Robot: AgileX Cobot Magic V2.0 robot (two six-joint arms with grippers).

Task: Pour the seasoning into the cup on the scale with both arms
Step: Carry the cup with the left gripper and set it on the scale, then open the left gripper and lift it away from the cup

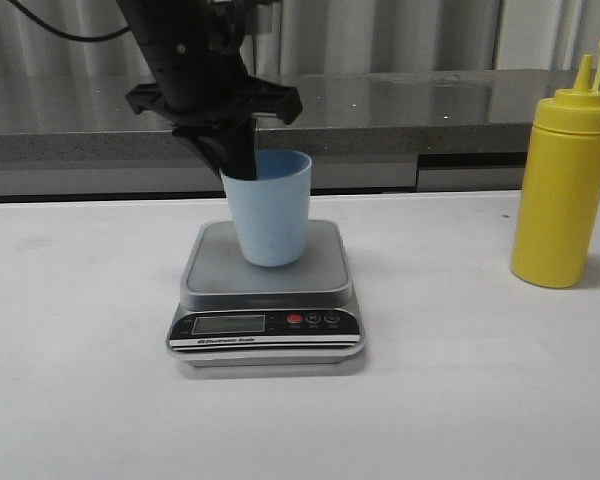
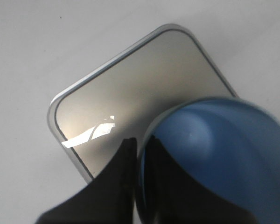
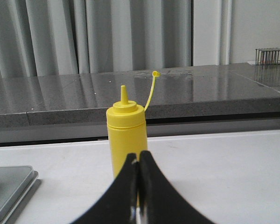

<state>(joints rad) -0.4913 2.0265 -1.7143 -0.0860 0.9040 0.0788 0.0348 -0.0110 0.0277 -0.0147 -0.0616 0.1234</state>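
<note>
**Left gripper on cup rim at the scale; bottle stands alone at right edge**

Front view: the scale point(image 1: 266, 295) sits mid-tabletop, nearer the back edge than the front, w/ its black panel, LCD and red button facing the camera. The cup point(image 1: 271, 207) stands upright on the grey platform, roughly centred, mouth up. The left gripper point(image 1: 236, 160) comes down from above onto the cup's back-left rim; its dark fingers reach the rim and one seems to go inside the mouth. The seasoning point(image 1: 562, 190) stands upright near the tabletop's right edge, well apart from scale and cup, nozzle up, small cap hanging off its tether above the nozzle. Nothing touches the bottle. Right gripper not seen in this view. Behind the white tabletop point(image 1: 80, 400) runs a grey stone counter point(image 1: 400, 105), then a pale curtain.

Left wrist view: looking down on the scale platform point(image 2: 130, 107), w/ bare tabletop round it. The cup point(image 2: 214, 158) fills one corner of the pic, blurred. The left gripper point(image 2: 140, 163) has its two fingers narrow, clamped on the cup wall – one finger point(image 2: 119, 182) outside the rim, the other inside.

Right wrist view: the right gripper point(image 3: 139, 182) has fingertips pressed together, nothing between them. The seasoning point(image 3: 126, 135) stands beyond the tips, apart from them, upright on the tabletop, cap tether curving up. A corner of the scale point(image 3: 11, 191) shows at the pic's edge. Counter and curtain behind; a wire rack point(image 3: 269, 56) on the counter's far end.
</note>
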